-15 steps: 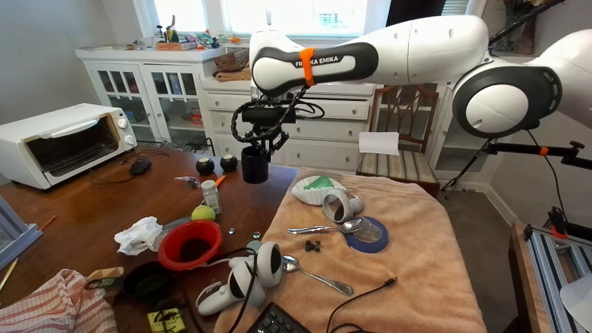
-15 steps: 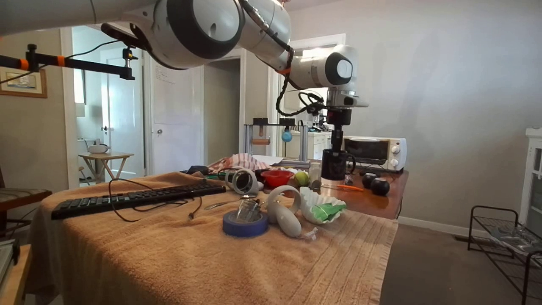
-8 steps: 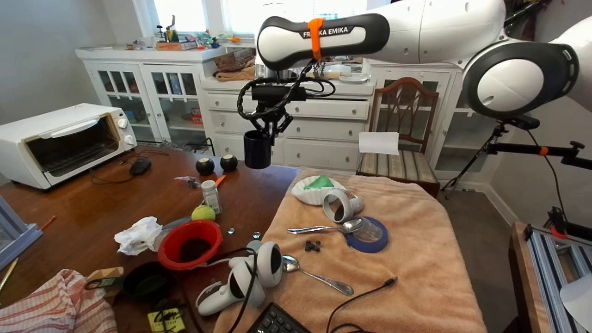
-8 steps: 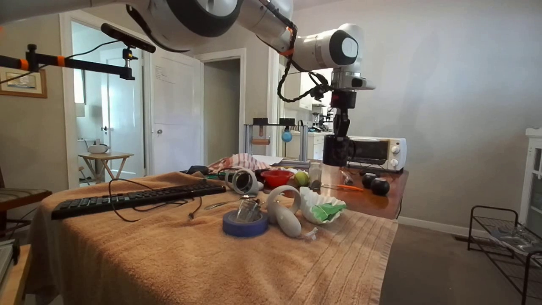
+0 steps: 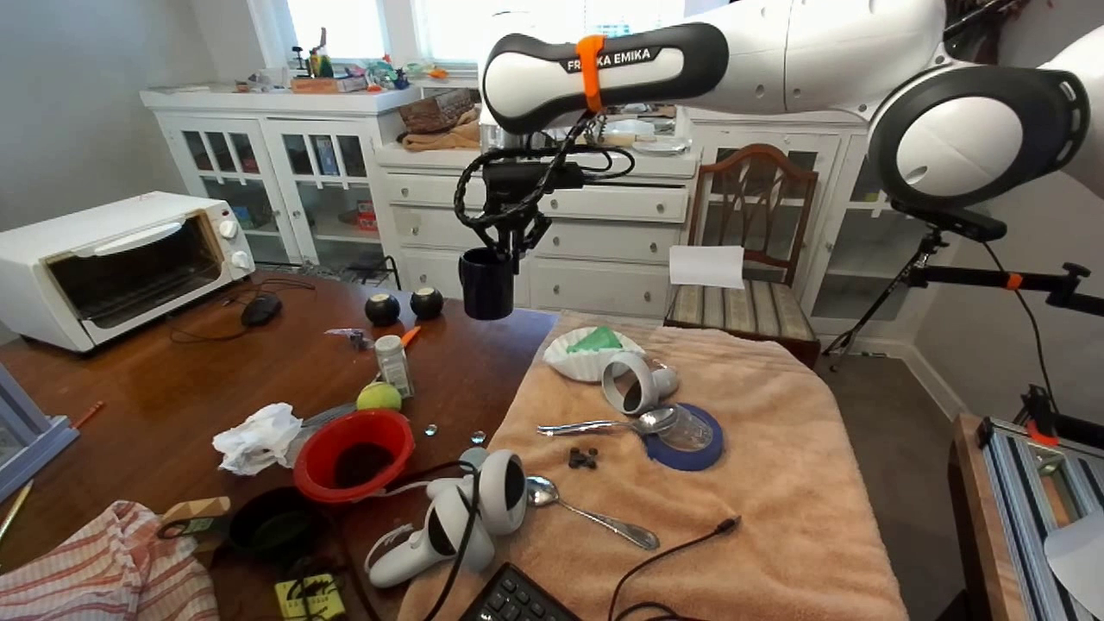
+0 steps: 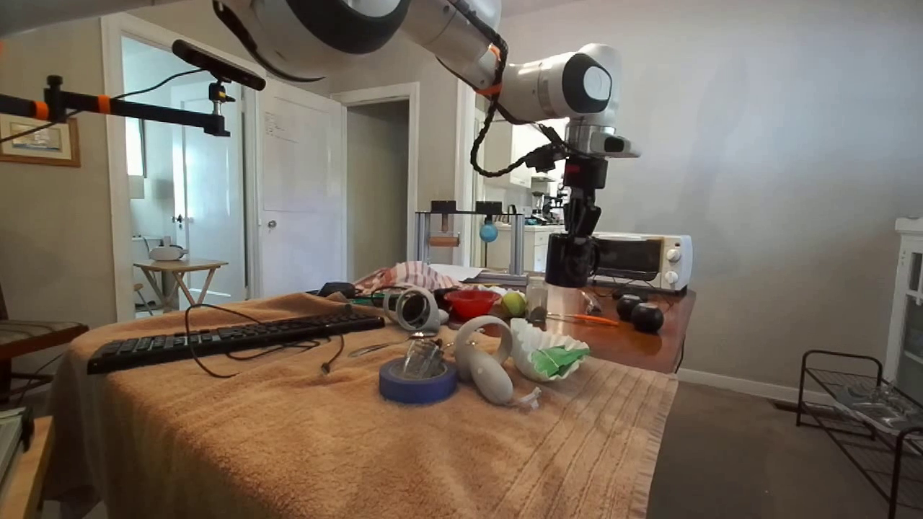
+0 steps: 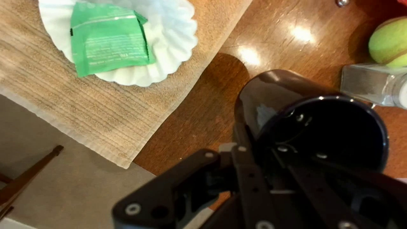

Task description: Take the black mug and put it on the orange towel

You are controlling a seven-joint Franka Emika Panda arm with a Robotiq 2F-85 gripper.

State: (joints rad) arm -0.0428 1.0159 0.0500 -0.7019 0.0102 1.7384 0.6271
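Observation:
The glossy black mug hangs in the air, roughly upright, above the wooden table beside the towel's edge. It also shows in an exterior view and in the wrist view, where I look into its dark opening. My gripper is shut on the mug's wall from above. In the wrist view my gripper has one finger outside the wall and the other inside the mug. The pale orange towel covers the table's near side; it also shows in an exterior view and the wrist view.
A white paper filter with a green packet lies on the towel near the mug. A white controller, blue tape, spoons and a keyboard also lie there. A bottle, tennis ball and red bowl stand on the wood.
My gripper has risen with the mug, then dipped slightly and shifted a little toward the towel. The mug has turned slightly. The things on the table have not moved.

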